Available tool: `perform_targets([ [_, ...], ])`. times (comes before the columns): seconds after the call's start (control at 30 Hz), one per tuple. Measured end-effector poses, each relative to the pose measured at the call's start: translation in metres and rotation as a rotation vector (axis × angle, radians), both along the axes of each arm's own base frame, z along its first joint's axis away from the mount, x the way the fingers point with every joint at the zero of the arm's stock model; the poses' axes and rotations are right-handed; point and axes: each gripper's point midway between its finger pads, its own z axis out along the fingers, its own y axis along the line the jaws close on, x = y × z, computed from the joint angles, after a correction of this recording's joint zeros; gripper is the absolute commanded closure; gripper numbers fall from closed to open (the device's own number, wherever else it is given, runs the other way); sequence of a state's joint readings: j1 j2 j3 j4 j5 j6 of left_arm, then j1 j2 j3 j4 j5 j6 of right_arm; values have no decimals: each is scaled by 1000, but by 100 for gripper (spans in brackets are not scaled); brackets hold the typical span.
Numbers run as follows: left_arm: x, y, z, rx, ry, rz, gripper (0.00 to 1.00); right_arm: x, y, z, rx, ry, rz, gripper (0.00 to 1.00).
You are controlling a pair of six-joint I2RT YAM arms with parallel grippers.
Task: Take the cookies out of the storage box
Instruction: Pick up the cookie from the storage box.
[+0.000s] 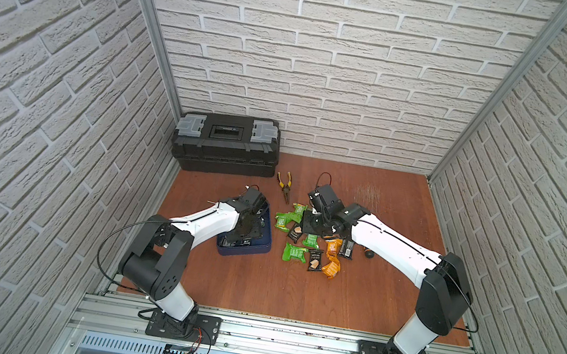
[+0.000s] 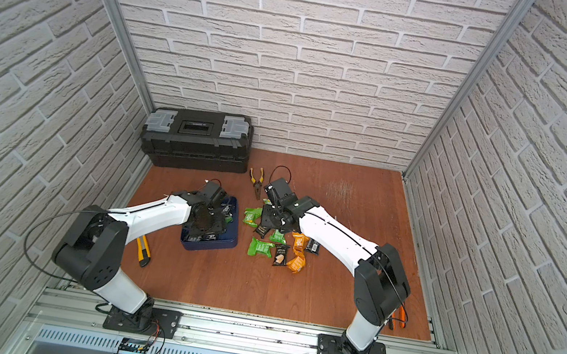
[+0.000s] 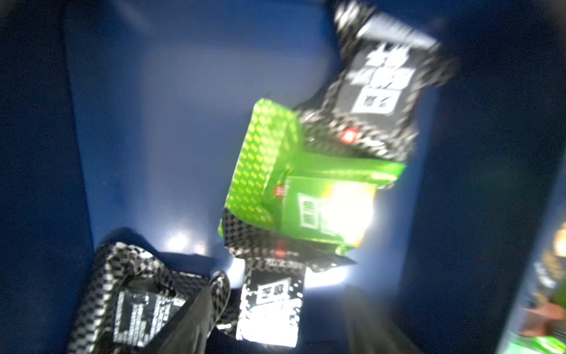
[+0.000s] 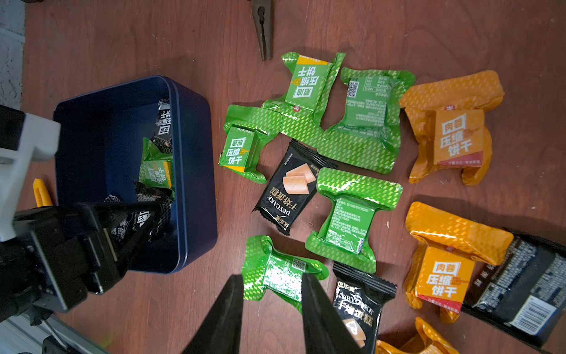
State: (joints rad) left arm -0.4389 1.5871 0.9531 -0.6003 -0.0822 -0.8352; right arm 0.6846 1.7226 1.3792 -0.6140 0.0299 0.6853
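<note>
The storage box point(image 1: 255, 252) point(image 2: 226, 245) is a dark blue tray left of centre. My left gripper point(image 1: 248, 226) is down inside it. In the blurred left wrist view, the left gripper point(image 3: 286, 285) is open. A black packet point(image 3: 272, 303) lies between its fingers. A green packet point(image 3: 306, 199) and two more black ones point(image 3: 373, 92) point(image 3: 134, 300) lie on the box floor point(image 3: 183, 122). Several cookies point(image 1: 295, 253) lie on the table to the right of the box. My right gripper point(image 4: 272, 279) point(image 1: 313, 224) hovers open above them and holds nothing. A green packet point(image 4: 281, 275) lies on the wood below its fingers.
A black toolbox point(image 1: 226, 142) stands at the back left. Yellow-handled pliers point(image 1: 285, 186) lie beside it. A yellow utility knife point(image 2: 143, 250) lies under the left arm. Orange-handled pliers point(image 2: 400, 315) lie near the right arm's base. Brick walls close in three sides.
</note>
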Motion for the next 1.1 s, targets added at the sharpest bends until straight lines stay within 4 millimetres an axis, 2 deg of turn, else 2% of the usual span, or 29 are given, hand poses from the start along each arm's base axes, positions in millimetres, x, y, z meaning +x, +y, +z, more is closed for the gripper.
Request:
perform_targets([
  [0.37,0,-2,-21,11,45,-14,39,0,0,0,0,-1,0,63],
  [0.67,4,0,-20,22,57,-47,54,0,0,0,-2,-2,-1,64],
  [0.87,11,0,-10,39,34,-63,63,1,0,0,-1,-3,-1,64],
  [1.1,16,2,16,36,-33,-60,69,0,0,0,-2,-2,-2,64],
])
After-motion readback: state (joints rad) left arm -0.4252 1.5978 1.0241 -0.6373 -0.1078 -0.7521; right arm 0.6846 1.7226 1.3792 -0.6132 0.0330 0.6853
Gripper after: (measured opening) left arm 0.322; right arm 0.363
